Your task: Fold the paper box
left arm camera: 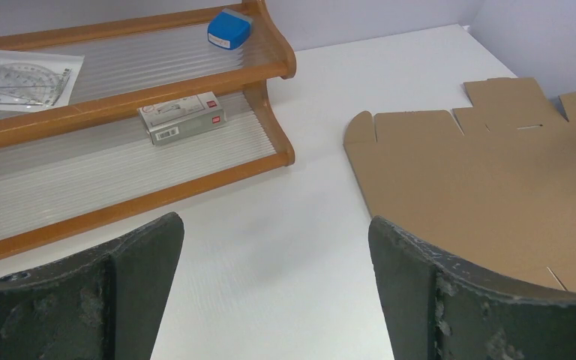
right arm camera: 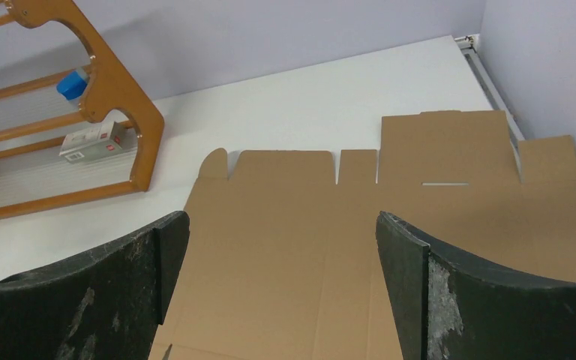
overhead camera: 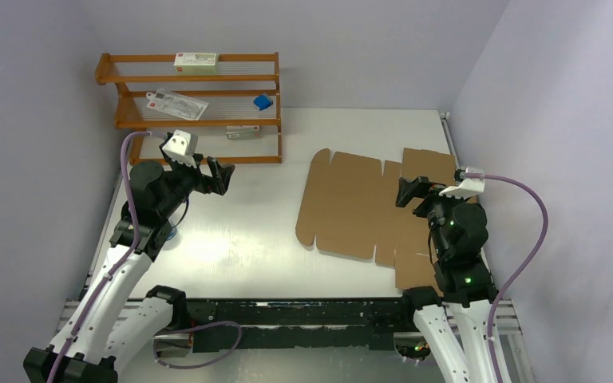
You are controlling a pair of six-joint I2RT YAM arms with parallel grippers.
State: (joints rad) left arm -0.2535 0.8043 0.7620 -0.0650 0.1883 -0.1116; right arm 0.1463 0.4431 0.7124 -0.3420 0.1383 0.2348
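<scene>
While flat, paper box (right arm camera: 285, 247) beneath right fingers (right arm camera: 457, 307).

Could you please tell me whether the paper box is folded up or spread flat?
Spread flat: the paper box lies as one sheet on the table, no flap raised.

top: overhead, rear | wrists: low, forward | shared: paper box (overhead camera: 355, 209), shelf (overhead camera: 207, 79)
</scene>
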